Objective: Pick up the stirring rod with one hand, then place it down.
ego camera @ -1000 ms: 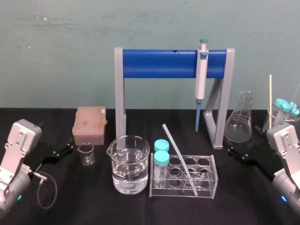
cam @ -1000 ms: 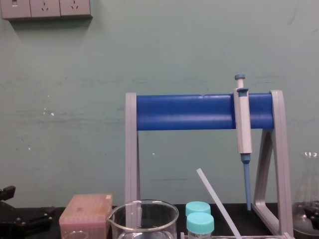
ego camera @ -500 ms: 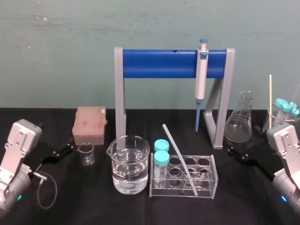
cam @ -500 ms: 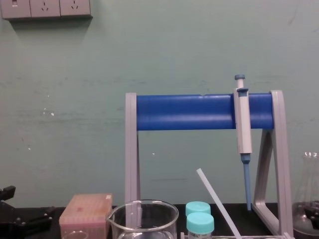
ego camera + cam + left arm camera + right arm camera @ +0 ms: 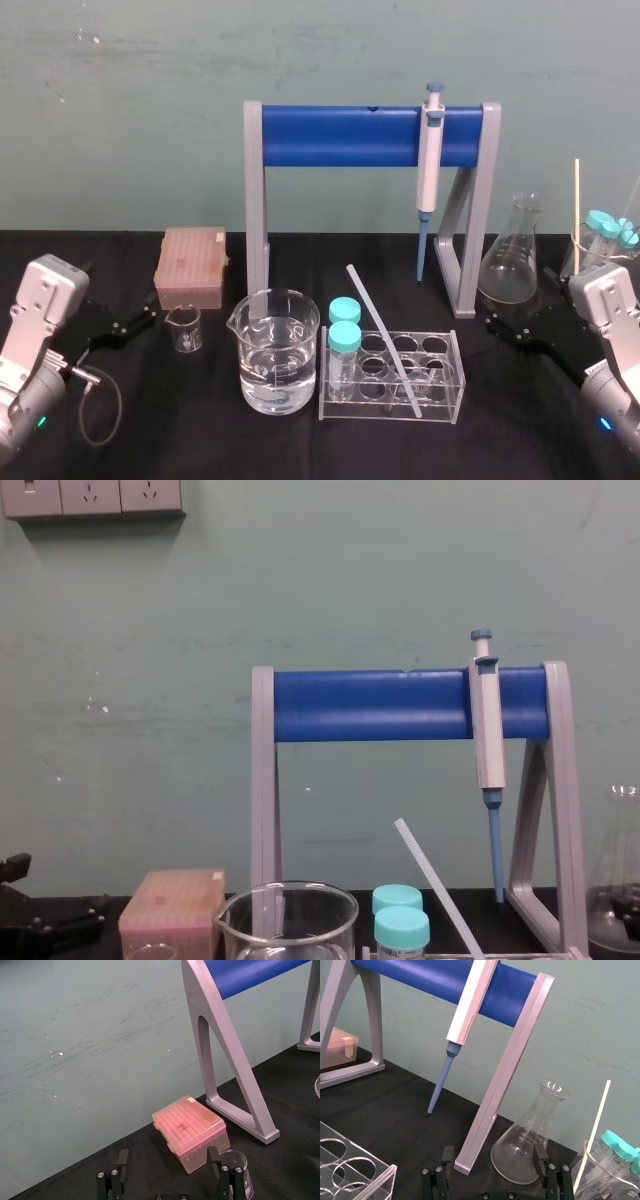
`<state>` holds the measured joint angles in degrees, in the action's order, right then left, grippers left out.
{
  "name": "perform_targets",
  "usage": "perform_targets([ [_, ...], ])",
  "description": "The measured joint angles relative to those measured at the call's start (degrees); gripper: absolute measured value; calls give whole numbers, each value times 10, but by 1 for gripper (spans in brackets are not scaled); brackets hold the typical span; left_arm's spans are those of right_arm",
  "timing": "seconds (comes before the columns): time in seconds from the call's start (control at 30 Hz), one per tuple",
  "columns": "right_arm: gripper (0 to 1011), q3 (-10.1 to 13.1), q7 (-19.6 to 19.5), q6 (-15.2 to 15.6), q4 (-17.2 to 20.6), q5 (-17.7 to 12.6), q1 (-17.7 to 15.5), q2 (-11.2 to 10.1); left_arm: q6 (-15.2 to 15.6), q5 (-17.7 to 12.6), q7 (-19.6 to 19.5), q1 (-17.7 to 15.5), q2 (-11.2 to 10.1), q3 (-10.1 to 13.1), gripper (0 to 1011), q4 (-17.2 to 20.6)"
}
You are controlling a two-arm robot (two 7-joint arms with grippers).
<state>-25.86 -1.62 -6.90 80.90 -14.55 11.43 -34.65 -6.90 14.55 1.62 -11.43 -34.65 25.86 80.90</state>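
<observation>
Nothing grabbed yet: stirring rod (image 5: 383, 335) leans in rack (image 5: 448, 390), top toward 11 o'clock. Left gripper (image 5: 166, 1157) at 9, right gripper (image 5: 492, 1156) at 3 — both released. Next, I reckon: pinch upper shaft.

One pipette (image 5: 429, 160), one flask (image 5: 510, 265)

You see: translucent-white stirring rod (image 5: 372, 312), blue-barred grey stand (image 5: 340, 137), teal-capped tubes (image 5: 344, 337), pink tip box (image 5: 190, 265), black table (image 5: 180, 440).
</observation>
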Motion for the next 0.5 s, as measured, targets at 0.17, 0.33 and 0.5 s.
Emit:
perform_targets([
  [0.17, 1000, 0, 0, 0, 0, 0, 0, 0, 0, 0, 0, 0, 0, 0, 1000, 0],
  [0.33, 1000, 0, 0, 0, 0, 0, 0, 0, 0, 0, 0, 0, 0, 0, 1000, 0],
  [0.5, 1000, 7, 3, 0, -2, 0, 1, 2, 0, 0, 0, 0, 0, 0, 1000, 0],
])
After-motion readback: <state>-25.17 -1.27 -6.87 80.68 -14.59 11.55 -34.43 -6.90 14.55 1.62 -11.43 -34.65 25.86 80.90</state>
